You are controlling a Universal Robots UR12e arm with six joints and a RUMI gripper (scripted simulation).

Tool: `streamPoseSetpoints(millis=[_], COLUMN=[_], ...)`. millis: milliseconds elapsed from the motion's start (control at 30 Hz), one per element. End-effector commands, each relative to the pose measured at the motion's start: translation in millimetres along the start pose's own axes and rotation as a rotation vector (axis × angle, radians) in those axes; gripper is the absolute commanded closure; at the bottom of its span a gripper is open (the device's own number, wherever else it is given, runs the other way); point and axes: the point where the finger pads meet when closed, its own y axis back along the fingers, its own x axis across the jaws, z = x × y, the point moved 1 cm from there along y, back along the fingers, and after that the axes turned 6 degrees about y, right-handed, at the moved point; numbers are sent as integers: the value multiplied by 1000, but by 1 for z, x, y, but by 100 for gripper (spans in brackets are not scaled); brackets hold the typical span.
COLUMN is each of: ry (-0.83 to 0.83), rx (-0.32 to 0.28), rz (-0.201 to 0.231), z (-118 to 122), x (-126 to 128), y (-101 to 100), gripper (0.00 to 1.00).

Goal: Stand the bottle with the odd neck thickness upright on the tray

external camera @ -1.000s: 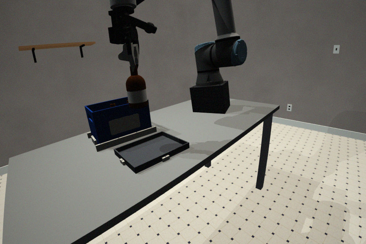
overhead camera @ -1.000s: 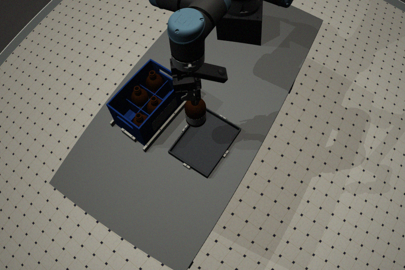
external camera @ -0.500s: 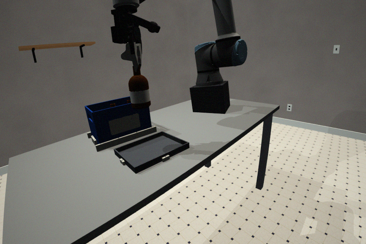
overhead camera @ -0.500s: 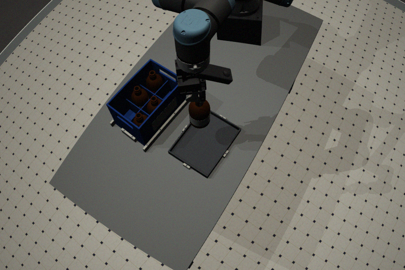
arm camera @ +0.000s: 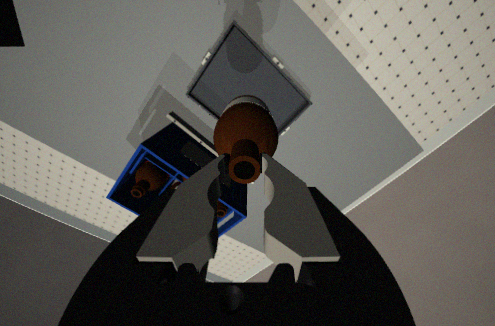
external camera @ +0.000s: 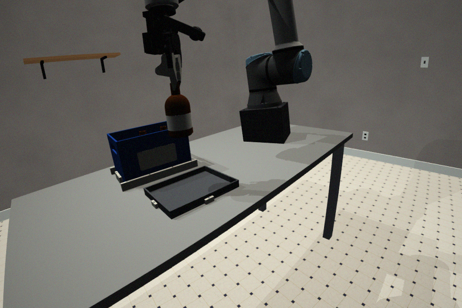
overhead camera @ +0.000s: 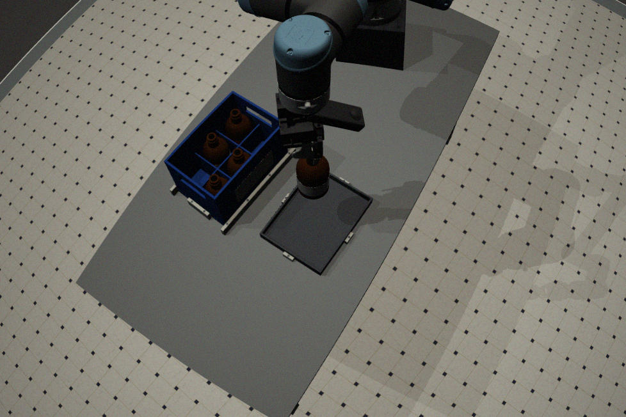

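From here I see the gripper (external camera: 175, 87) closed on the neck of a brown bottle (external camera: 178, 113), holding it upright in the air. Its white label faces me. Behind its lower part stands the blue crate (external camera: 128, 159), two bottle mouths just showing inside. Nearer me, the black-rimmed tray (external camera: 193, 207) lies flat on the grey table (external camera: 79, 235).
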Motion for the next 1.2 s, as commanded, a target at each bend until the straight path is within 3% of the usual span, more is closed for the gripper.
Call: streamPoseSetpoints(millis=[0, 1167], ry=[0, -1], rx=[-3, -3], rz=[1, 2], z=[-3, -7], x=[3, 5], y=[1, 1], gripper=[100, 100])
